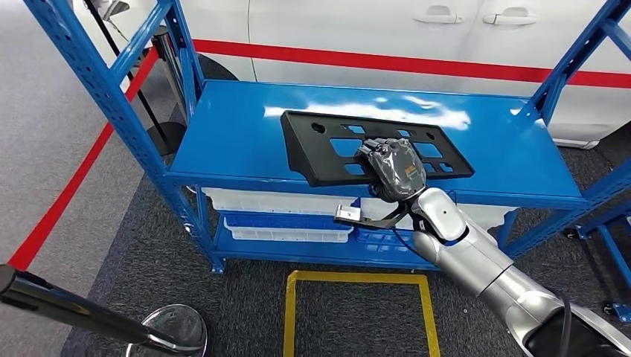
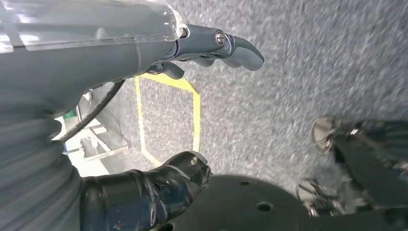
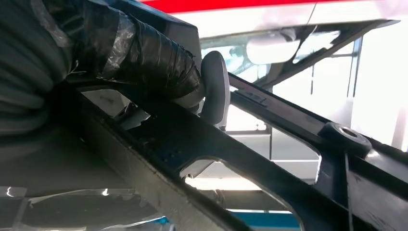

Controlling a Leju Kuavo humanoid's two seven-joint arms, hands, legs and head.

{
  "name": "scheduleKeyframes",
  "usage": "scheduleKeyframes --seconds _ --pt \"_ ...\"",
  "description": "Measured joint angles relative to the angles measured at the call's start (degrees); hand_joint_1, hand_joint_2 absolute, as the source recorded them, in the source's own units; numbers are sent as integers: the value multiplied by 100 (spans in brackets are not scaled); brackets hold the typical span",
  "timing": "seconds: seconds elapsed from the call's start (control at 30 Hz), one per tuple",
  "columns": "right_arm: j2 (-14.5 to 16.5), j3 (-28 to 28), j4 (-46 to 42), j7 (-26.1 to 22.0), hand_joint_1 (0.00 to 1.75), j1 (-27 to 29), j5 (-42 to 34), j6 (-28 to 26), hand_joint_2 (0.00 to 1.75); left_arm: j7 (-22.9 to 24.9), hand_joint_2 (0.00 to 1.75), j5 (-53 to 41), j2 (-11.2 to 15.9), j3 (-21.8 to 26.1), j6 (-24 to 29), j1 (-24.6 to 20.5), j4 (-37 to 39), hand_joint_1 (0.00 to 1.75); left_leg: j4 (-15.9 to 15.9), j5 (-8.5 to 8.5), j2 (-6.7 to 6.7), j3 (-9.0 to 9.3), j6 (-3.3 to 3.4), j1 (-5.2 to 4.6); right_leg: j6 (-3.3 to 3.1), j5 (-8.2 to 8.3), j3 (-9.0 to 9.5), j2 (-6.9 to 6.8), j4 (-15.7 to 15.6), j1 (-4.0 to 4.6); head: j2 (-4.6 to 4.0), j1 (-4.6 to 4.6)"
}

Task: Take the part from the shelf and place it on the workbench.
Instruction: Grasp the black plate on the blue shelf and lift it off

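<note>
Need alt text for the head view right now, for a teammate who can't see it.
The right robot hand grips a flat black part above a blue shelf. White trays sit on a lower level, and a yellow floor outline lies in front.

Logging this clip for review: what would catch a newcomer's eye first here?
The black part held above the blue shelf, with the right hand gripping its near edge. Behind stands a white car beyond a red barrier belt; on the carpet below is a yellow square outline.
</note>
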Motion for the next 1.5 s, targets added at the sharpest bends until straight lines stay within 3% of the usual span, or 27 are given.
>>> scheduleKeyframes --seconds 0.07,0.13,0.2,0.23,0.3,0.37,0.4,0.47,0.53,0.6,0.63,0.7,0.73,0.8,0.87,0.9,0.97,1.0,1.03,1.1,1.17,1.23,1.27,1.33,1.4,1.43,1.5 --pt "-7 0 -3 -7 175 -8 -8 5 175 0 175 -2 -1 0 -5 -10 0 0 110 61 -70 -161 -74 18 -1 -5 500 190 -692 -18 1 -1" --pt "-22 1 -7 -8 175 -14 -14 8 175 0 175 -2 -2 -1 -7 -12 0 0 150 149 -165 -247 -154 14 -59 -122 678 299 -1015 2 1 -2" --pt "-27 7 -12 -9 175 -24 -14 14 175 1 175 -2 -2 0 -7 5 0 0 134 231 -254 -298 -232 19 -164 -50 614 184 -1034 8 1 -2" --pt "-25 12 -15 -9 175 -34 -13 19 175 1 175 -2 -1 1 -7 13 0 0 175 162 -232 -345 -264 27 -224 5 571 118 -1042 5 1 -3" --pt "-21 22 -24 -9 175 -54 -12 30 175 2 175 -2 -1 3 -5 16 0 0 537 -286 -96 -481 -322 53 -337 128 457 -21 -1065 -7 0 -6" --pt "-21 29 -31 -8 175 -58 -12 46 175 1 175 -9 -1 3 -3 15 0 0 1218 -831 2 -629 -382 69 -382 241 313 -149 -1061 11 0 -9" --pt "-21 35 -33 -8 175 -58 -12 55 175 1 175 -13 -1 3 -2 15 0 0 1518 -939 15 -656 -406 74 -381 297 235 -213 -1054 19 0 -8" --pt "-21 50 -36 -8 175 -58 -12 63 175 -1 175 -21 0 3 2 14 0 0 1667 -764 39 -492 -427 76 -365 399 78 -343 -1030 28 0 -9" --pt "-21 58 -51 -8 175 -60 -12 61 175 -4 175 -28 0 3 12 10 0 0 1128 -500 164 15 -406 72 -331 481 -49 -461 -994 37 1 -10" --pt "-26 60 -88 0 175 -67 -8 56 175 -13 175 -39 1 3 25 0 0 0 361 -545 349 553 -350 36 -276 555 -112 -571 -964 58 1 -8" --pt "-28 62 -106 6 175 -74 -5 54 175 -18 175 -43 1 4 30 -3 0 0 124 -606 393 682 -308 14 -244 598 -121 -631 -969 65 2 -7" --pt "-27 74 -138 19 175 -88 1 54 175 -29 175 -44 0 11 34 0 0 0 -38 -579 316 674 -195 -6 -167 691 -129 -748 -1010 66 2 -4" --pt "-23 84 -150 22 175 -92 2 54 175 -33 175 -44 -6 16 34 0 0 0 -65 -505 264 631 -140 -2 -129 662 -142 -708 -1006 55 1 -4" --pt "-23 103 -170 25 175 -92 2 55 175 -37 175 -43 -17 25 38 -6 0 0 -115 -338 180 524 -27 15 -85 293 -236 -429 -739 38 0 -3" --pt "-28 121 -177 28 175 -86 2 55 175 -38 175 -43 -21 29 41 -7 0 0 -106 -191 89 351 43 -5 -77 -277 -388 -141 -81 38 0 -2" --pt "-30 130 -177 32 175 -83 2 56 175 -38 175 -43 -21 31 43 -4 0 0 -92 -122 28 254 52 -20 -75 -436 -433 -93 243 45 0 -2" --pt "-26 146 -178 40 175 -82 21 56 175 -36 175 -28 -22 37 46 -1 0 0 -42 2 -114 49 51 -45 -95 -376 -312 -58 459 56 1 -2" --pt "-14 157 -181 51 175 -90 61 58 175 -34 175 -5 -22 47 59 -2 0 0 -9 58 -191 -50 41 -49 -122 -225 -113 -30 277 62 1 -3" --pt "26 183 -183 75 175 -123 124 61 175 -32 175 27 -24 66 76 -4 0 0 28 110 -260 -139 27 -45 -167 -112 152 74 -57 71 1 -3" --pt "164 274 -181 156 175 -239 297 67 175 -22 175 102 -29 123 120 -12 0 0 74 216 -373 -278 -24 -46 -248 -97 634 324 -773 82 1 -2" --pt "433 450 -125 321 175 -439 501 67 175 11 175 152 -32 192 135 -14 0 0 61 339 -459 -350 -100 -33 -287 -148 784 404 -1085 110 2 -1" --pt "801 721 19 559 175 -707 667 65 175 68 175 139 -23 250 114 -8 0 0 30 428 -524 -392 -188 -25 -329 -30 720 269 -1153 104 2 1" --pt "974 865 108 659 175 -848 700 65 175 89 175 116 -16 268 102 -10 0 0 87 341 -462 -442 -230 -28 -375 44 677 195 -1190 85 1 -9" --pt "1239 1094 226 780 175 -1070 691 67 175 91 175 77 -5 277 97 -25 0 0 503 -150 -220 -602 -309 -10 -439 195 571 28 -1238 59 1 -27" --pt "1369 1245 268 824 175 -1189 653 68 175 60 175 58 -5 280 109 -37 0 0 1186 -617 -47 -755 -396 46 -441 311 422 -151 -1230 57 0 -36" --pt "1407 1300 280 835 175 -1223 638 69 175 47 175 54 -5 281 114 -35 0 0 1450 -647 -10 -769 -439 80 -422 358 343 -254 -1211 51 0 -37" --pt "1443 1391 310 847 175 -1275 612 70 175 25 175 40 -3 285 121 -25 0 0 1531 -372 53 -573 -534 154 -371 437 161 -462 -1140 26 0 -36"
